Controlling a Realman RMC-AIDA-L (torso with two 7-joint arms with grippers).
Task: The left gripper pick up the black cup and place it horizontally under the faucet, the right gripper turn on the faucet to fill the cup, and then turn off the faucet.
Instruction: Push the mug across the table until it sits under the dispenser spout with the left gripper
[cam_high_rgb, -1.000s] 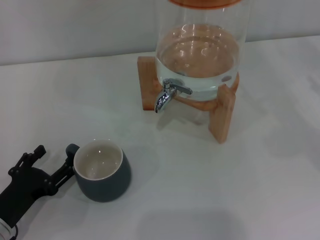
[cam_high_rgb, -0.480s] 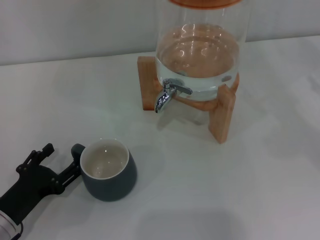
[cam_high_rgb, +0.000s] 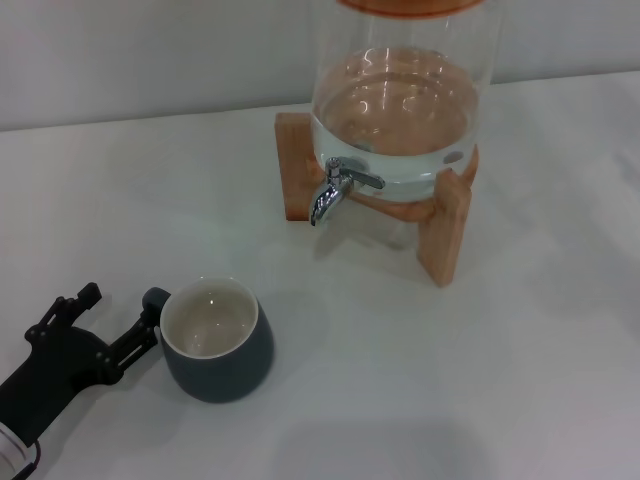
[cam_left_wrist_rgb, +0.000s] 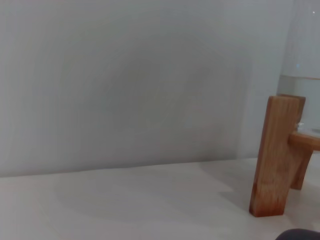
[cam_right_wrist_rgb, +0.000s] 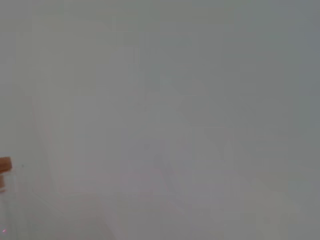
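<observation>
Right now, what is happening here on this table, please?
The left gripper is open beside the black cup, one finger near its small handle, the other apart on the far side. The cup stands upright and looks empty on the white table, not yet under the faucet. The glass jar on its wooden stand holds water; no water is running. The right gripper is not in view.

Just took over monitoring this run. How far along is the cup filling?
Nothing looks done yet. The dark charcoal mug with cream interior stands upright and empty on the white table, well short of the chrome faucet. In hand: the open left gripper reaches its handle. Left: grasping, placing, filling, shutting off.
</observation>
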